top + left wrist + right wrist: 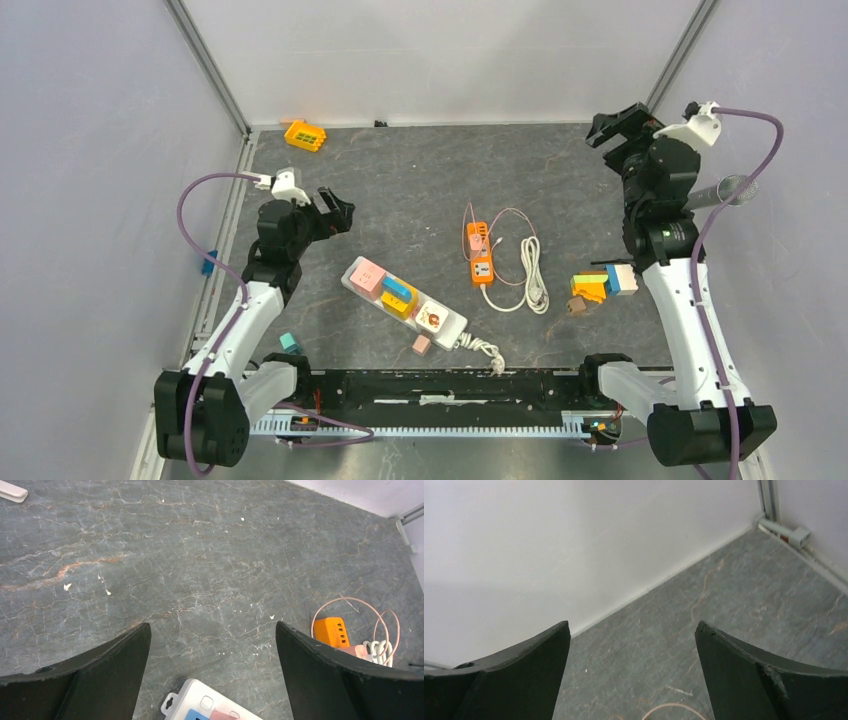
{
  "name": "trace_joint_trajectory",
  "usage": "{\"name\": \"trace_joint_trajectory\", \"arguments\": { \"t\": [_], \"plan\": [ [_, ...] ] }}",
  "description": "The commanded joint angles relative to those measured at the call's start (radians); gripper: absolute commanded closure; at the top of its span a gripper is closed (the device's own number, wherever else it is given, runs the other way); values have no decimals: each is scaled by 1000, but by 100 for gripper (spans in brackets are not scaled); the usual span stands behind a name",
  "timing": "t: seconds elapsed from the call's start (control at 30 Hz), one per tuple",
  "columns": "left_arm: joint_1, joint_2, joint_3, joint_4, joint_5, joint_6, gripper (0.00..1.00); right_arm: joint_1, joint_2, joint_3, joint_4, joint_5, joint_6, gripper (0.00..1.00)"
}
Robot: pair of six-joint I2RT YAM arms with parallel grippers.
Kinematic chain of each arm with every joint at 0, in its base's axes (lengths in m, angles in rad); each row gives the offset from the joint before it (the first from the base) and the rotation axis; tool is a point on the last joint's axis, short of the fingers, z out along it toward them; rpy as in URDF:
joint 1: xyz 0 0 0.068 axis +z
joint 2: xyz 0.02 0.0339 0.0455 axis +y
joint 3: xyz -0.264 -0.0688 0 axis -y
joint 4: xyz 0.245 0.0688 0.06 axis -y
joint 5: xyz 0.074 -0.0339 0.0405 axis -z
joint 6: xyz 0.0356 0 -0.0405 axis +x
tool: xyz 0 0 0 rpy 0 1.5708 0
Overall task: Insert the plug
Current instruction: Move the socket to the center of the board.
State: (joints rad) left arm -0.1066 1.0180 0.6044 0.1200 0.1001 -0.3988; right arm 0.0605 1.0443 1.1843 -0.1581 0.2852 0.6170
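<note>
A white power strip [405, 295] lies slantwise mid-table with pink, blue, yellow and white-orange plugs seated in it; its end shows in the left wrist view [197, 702]. A small pink plug [421, 345] lies loose by its near side. An orange adapter [481, 256] with a thin pink cable and a coiled white cable [531, 275] lies to its right; it also shows in the left wrist view [331, 631]. My left gripper [335, 212] is open and empty, above bare table left of the strip [211, 625]. My right gripper [620, 125] is open and empty at the far right corner [632, 624].
An orange block [305, 134] sits at the far left corner. Stacked coloured plugs [602, 284] lie at the right by the right arm. A teal piece [290, 343] and a blue piece [207, 262] lie at the left. Walls enclose three sides.
</note>
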Motion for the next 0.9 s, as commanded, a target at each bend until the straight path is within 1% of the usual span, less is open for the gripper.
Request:
{"name": "trace_joint_trajectory", "arguments": {
  "t": [0.0, 0.1, 0.27, 0.43, 0.57, 0.6, 0.63, 0.73, 0.87],
  "plan": [
    [4, -23, 51, -61, 13, 54, 0, -5, -27, -88, -8, -57, 106, 2],
    [3, -23, 70, -112, 1, 35, 0, -4, -23, -134, -8, -119, 118, 2],
    [4, 4, 130, -247, -22, -30, 0, -4, 11, -172, -38, -228, 115, 1],
    [4, 93, 277, -486, -88, -136, 0, -4, 43, -181, -57, -269, 54, 1],
    [4, 213, 410, -698, -124, -245, 0, -5, 66, -206, -54, -282, -3, 2],
    [5, 238, 442, -752, -125, -274, 0, -4, 75, -211, -52, -312, -13, 2],
    [4, 267, 461, -802, -122, -299, 0, -4, 83, -216, -50, -322, -23, 2],
    [7, 322, 486, -886, -105, -413, 0, -4, 103, -232, -51, -348, -50, 2],
    [19, 343, 425, -901, 19, -589, 0, -4, 133, -265, -63, -369, -98, 2]
  ]
}}
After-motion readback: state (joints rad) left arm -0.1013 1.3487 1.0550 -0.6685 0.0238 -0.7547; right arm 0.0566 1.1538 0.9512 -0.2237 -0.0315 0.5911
